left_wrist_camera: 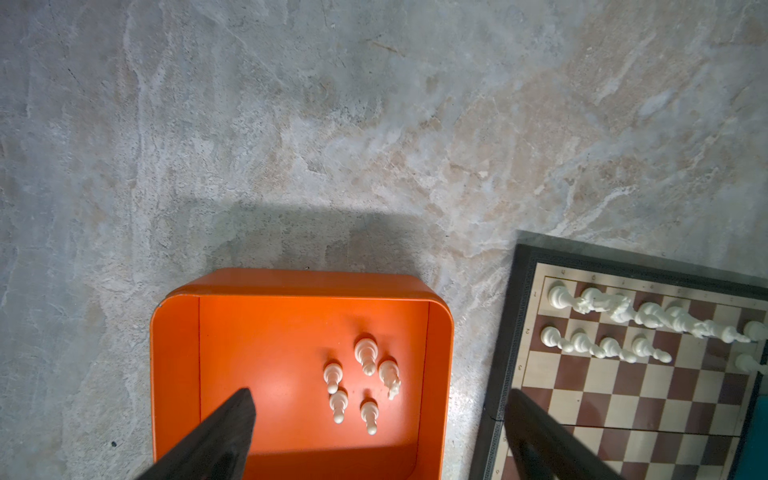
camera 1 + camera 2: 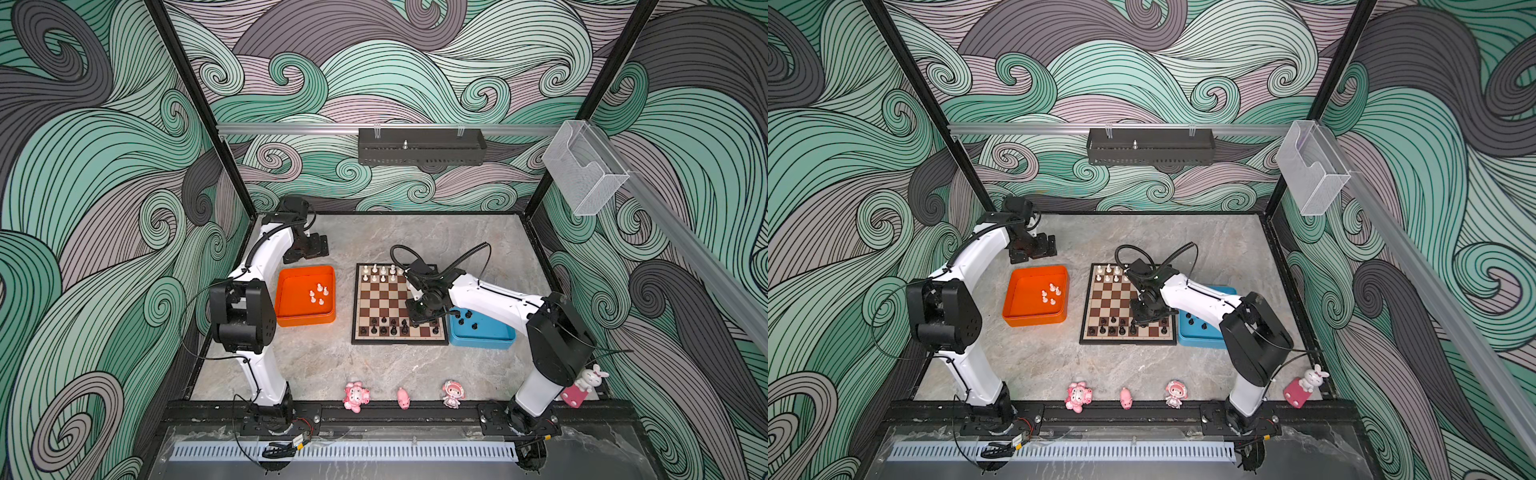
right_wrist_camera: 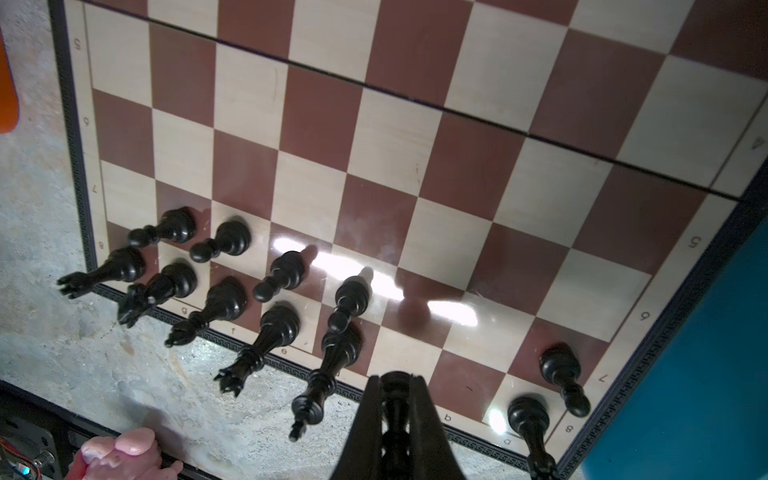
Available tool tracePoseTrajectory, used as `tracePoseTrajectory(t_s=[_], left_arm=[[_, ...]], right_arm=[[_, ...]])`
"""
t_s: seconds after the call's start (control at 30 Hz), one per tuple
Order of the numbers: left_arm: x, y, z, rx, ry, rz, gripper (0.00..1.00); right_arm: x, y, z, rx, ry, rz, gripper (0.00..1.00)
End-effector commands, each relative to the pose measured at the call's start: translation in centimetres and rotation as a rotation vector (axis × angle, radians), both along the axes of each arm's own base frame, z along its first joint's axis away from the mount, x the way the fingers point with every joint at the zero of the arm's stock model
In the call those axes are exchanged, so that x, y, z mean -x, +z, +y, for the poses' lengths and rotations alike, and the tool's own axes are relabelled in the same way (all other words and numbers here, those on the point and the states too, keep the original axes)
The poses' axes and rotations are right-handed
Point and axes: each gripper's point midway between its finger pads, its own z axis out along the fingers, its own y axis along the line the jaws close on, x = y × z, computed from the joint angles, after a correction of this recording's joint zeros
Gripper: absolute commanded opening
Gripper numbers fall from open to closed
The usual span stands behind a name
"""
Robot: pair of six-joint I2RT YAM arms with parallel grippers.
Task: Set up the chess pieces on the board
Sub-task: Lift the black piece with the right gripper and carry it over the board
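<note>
The board (image 2: 384, 303) (image 2: 1113, 299) lies mid-table. White chess pieces (image 2: 380, 272) fill part of its two far rows, black chess pieces (image 2: 388, 326) part of its two near rows. My right gripper (image 2: 419, 318) (image 3: 397, 380) hangs low over the near right squares, shut on a black piece (image 3: 396, 409) between its fingers. My left gripper (image 2: 307, 249) (image 1: 380, 399) is open and empty, above the far edge of the orange tray (image 2: 305, 320) (image 1: 299, 282). That tray holds several white pieces (image 1: 361, 378). A blue tray (image 2: 482, 343) right of the board holds several black pieces (image 2: 465, 318).
Pink toy figurines (image 2: 356, 395) (image 2: 403, 398) (image 2: 453, 392) stand along the front edge, and a white bunny on a pink block (image 2: 582, 386) sits by the right arm's base. A black rack (image 2: 422, 145) and a clear box (image 2: 584, 166) hang on the rails.
</note>
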Motion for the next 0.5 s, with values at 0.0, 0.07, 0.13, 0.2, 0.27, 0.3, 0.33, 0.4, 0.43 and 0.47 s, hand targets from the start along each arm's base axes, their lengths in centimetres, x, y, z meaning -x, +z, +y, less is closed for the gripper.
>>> tracePoseTrajectory(t_s=[0.0,0.07,0.13,0.2,0.27,0.3,0.33,0.4,0.43,0.47], left_arm=[[0.0,-0.3,0.1,0.011,0.011,0.026,0.96],[0.0,-0.4,0.0,0.012,0.012,0.027,0.96],[0.0,-0.4,0.0,0.014,0.011,0.028,0.96],[0.0,-0.4,0.0,0.014,0.012,0.028,0.96],[0.0,-0.4,0.0,0.017,0.011,0.027,0.96],[0.0,-0.4,0.0,0.017,0.012,0.028,0.96],[0.0,-0.4,0.0,0.017,0.011,0.028,0.96],[-0.1,-0.4,0.0,0.017,0.011,0.028,0.96],[-0.1,-0.5,-0.1,0.018,0.011,0.028,0.96],[-0.1,-0.5,-0.1,0.019,0.010,0.029,0.96]], right_arm=[[0.8,-1.0,-0.3,0.025,-0.016,0.028,0.12],[1.1,-1.2,-0.3,0.030,-0.015,0.033,0.12],[1.2,-1.4,-0.3,0.034,-0.014,0.034,0.12],[1.4,-1.6,-0.3,0.040,-0.013,0.037,0.12],[1.5,-1.8,-0.3,0.048,-0.013,0.039,0.12],[1.4,-1.8,-0.3,0.049,-0.013,0.039,0.12],[1.5,-1.9,-0.2,0.050,-0.013,0.040,0.12],[1.4,-2.0,-0.3,0.054,-0.014,0.037,0.12],[1.4,-2.1,-0.3,0.058,-0.014,0.039,0.12],[1.4,-2.1,-0.3,0.059,-0.013,0.038,0.12]])
